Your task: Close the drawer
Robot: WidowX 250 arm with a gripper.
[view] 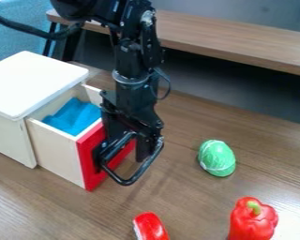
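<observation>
Drawer (58,154) at left juts from its white cabinet (36,82); we judge closing unfinished, a push inward left. Gripper (131,152) sits by its front, grip state we cannot tell.

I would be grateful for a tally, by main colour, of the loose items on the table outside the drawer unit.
Red: 2 (pepper, white-edged piece)
Green: 1 (oval item)
Total: 3

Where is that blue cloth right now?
In the left half of the camera view, the blue cloth lies inside the open drawer, between its red front and the white cabinet.
</observation>
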